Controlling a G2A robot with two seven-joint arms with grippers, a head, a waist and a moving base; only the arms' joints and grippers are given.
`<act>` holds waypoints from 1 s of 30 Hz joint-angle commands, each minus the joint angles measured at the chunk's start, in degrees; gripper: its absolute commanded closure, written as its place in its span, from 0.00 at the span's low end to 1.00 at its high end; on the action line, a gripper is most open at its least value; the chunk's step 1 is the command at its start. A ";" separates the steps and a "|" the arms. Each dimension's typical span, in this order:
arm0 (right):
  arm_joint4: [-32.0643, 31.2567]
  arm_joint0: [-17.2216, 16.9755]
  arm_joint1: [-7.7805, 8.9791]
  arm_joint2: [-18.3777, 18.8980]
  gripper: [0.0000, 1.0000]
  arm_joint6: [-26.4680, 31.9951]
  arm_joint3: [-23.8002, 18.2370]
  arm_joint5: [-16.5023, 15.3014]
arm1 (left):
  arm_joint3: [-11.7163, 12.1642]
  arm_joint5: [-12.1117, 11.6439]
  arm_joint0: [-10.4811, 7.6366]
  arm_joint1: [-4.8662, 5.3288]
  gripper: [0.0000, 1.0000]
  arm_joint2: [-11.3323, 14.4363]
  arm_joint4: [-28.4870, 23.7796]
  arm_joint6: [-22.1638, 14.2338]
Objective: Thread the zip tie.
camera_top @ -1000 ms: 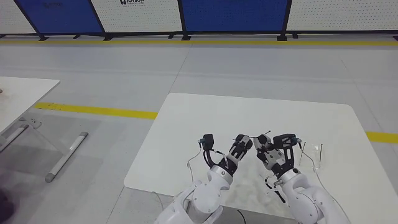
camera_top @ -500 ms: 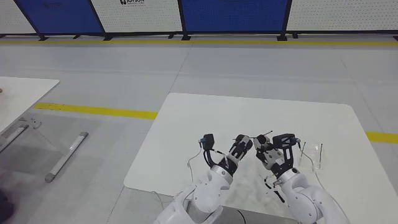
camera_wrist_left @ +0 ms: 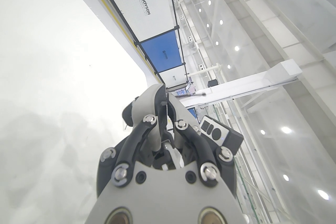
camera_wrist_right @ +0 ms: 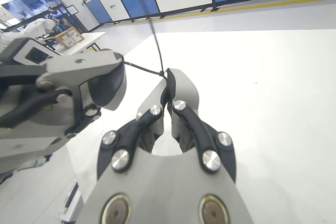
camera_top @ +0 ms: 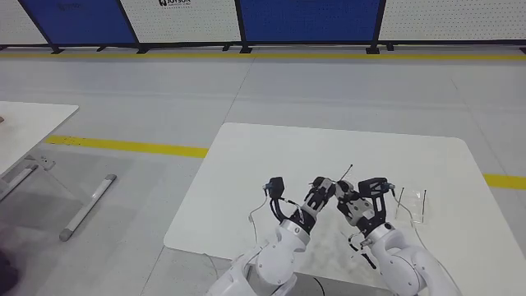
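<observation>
A thin black zip tie (camera_wrist_right: 156, 38) is held between both grippers above the white table (camera_top: 271, 156). My right gripper (camera_wrist_right: 167, 75) is shut on it at the small knot-like head, and the tail rises steeply upward from there. My left gripper (camera_wrist_right: 119, 62) is shut on the short end that runs sideways from the head. In the top view the left gripper (camera_top: 320, 187) and right gripper (camera_top: 343, 191) stand almost tip to tip near the table's front middle, with the zip tie's tail (camera_top: 348, 170) sticking up. The left gripper (camera_wrist_left: 165, 89) shows its fingers pressed together.
A clear, thin-framed object (camera_top: 411, 201) lies on the table right of the grippers. Some dark strips (camera_top: 362, 255) lie near the front edge beneath the right arm. The far half of the table is bare white surface.
The zip tie's tail now sticks out longer and steeper above the grippers. My left gripper has stayed shut, my right gripper has closed, and both have shifted slightly away from the front edge.
</observation>
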 commanded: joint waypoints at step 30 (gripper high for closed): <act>1.36 -0.40 -0.05 0.56 0.85 -1.01 -0.72 1.53 | 0.74 0.66 0.05 -0.09 1.00 -0.44 0.08 -1.42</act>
